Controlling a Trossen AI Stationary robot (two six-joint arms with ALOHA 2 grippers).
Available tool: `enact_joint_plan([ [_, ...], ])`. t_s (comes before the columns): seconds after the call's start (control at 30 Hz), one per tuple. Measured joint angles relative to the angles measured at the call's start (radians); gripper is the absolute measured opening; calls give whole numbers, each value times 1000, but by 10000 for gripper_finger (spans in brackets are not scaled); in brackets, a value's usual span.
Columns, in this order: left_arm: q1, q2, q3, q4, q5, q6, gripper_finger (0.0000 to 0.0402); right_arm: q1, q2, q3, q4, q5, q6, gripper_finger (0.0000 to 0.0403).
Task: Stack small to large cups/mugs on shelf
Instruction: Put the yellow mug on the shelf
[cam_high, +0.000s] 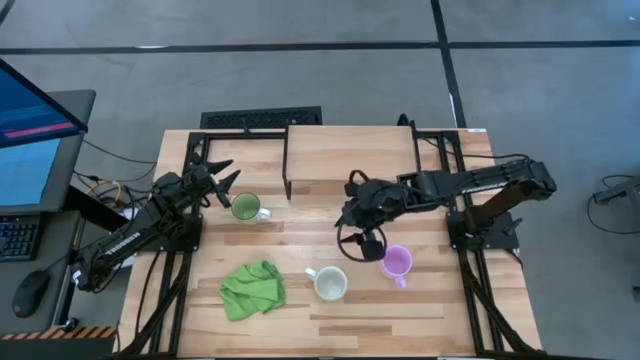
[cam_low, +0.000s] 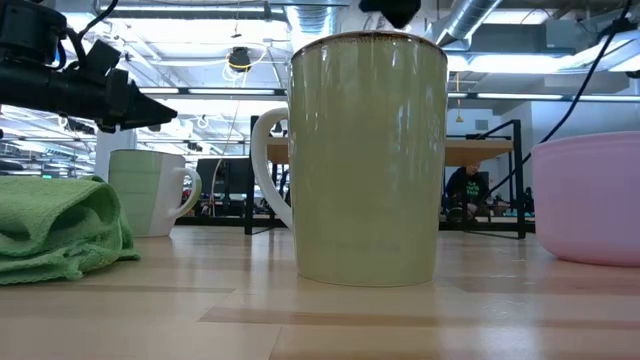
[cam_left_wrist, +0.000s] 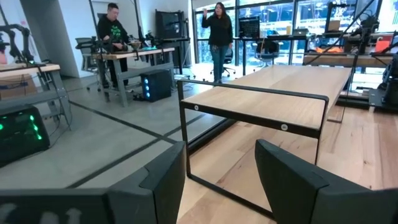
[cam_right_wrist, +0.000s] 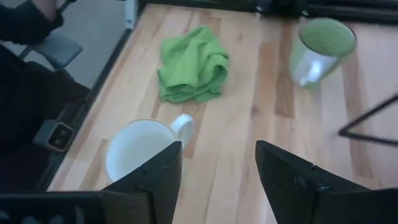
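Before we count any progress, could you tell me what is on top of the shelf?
Nothing shows on the shelf: its board looks bare in the high and left wrist views. All three mugs stand on the table: green, cream, purple.

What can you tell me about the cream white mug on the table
The cream white mug looks like glazed ceramic, pale with a darker rim line and one looped handle. It stands upright and empty on the wooden table, between the green cloth and the purple mug, touching neither. The right pincer hangs open nearby, not holding it.
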Motion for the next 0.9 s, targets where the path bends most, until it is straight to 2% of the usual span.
enact_joint_plan([
  [0.27,0,0,0,-1,-5,0,185,10,63,1,-8,-6,83,225],
  [0.57,0,0,0,-1,-10,0,185,44,116,0,-22,-7,84,225],
  [0.9,0,0,0,-1,-10,0,185,42,116,-1,-19,-7,84,225],
])
